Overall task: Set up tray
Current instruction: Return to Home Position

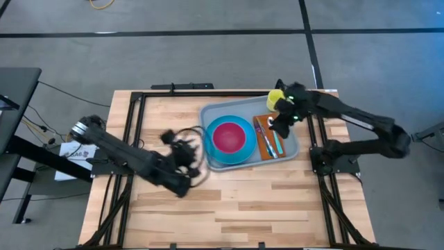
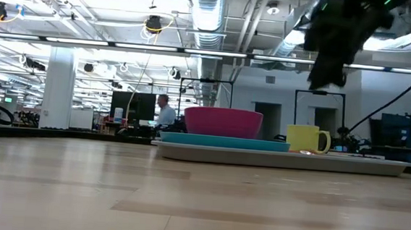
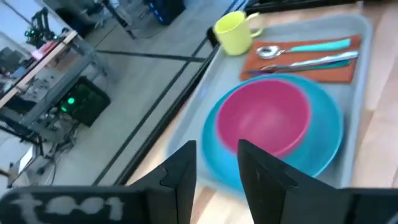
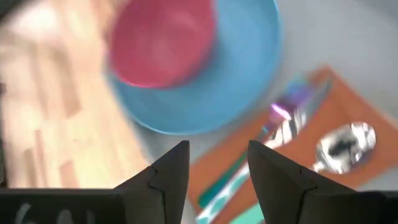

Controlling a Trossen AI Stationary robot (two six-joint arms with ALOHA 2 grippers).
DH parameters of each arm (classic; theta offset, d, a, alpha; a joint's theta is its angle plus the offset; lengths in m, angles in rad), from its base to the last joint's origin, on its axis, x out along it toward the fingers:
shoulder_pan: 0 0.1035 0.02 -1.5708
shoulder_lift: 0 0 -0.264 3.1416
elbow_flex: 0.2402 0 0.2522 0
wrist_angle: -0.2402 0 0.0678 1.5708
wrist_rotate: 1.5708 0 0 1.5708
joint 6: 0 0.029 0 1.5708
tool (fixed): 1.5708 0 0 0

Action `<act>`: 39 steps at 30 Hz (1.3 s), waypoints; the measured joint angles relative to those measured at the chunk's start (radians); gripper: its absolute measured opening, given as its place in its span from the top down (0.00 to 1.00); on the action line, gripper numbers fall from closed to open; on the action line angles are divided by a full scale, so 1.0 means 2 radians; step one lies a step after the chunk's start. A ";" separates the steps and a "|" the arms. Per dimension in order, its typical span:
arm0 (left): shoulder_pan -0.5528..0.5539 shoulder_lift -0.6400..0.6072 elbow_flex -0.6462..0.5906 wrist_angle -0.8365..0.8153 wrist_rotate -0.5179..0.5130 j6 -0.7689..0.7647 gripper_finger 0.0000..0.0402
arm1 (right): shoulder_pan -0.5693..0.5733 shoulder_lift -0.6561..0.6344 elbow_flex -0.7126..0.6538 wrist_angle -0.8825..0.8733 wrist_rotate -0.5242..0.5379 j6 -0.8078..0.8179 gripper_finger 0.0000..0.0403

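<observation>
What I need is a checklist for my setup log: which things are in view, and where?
table: 1, pale wood, under everything
tray: 1, grey-blue, on table
plate: 1, blue, on tray
bowl: 1, pink, on plate
napkin: 1, orange, on tray beside plate
spoon: 1, green handle, on napkin
knife: 1, silver, on napkin
fork: 1, purple, on napkin
mug: 1, yellow, tray's far corner
person: 1, pale top, room behind table
left gripper: 1, dark, open, beside tray
right gripper: 1, dark, open, above napkin

The left arm [image 1: 125, 158] is stretched forward and bent at the elbow, and the left tool [image 1: 182, 147] is held with fingers [image 3: 183, 177] parted. The right arm [image 1: 361, 123] is folded inward. The right tool [image 1: 281, 126] is held raised and pointed downward, its fingers [image 4: 171, 177] likewise parted.
</observation>
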 joint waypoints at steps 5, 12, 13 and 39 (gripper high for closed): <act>-0.047 -0.081 -0.003 -0.187 -0.008 -0.142 0.73 | 0.050 -0.127 -0.002 -0.015 0.024 -0.004 0.62; -0.172 -0.184 -0.151 -0.187 -0.121 -0.241 0.73 | 0.148 -0.337 -0.128 0.120 0.078 0.010 0.62; -0.191 -0.198 -0.188 -0.153 -0.151 -0.242 0.73 | 0.163 -0.370 -0.160 0.157 0.074 0.025 0.62; -0.264 -0.261 -0.446 0.169 -0.237 -0.358 0.73 | 0.269 -0.533 -0.443 0.439 0.250 0.016 0.62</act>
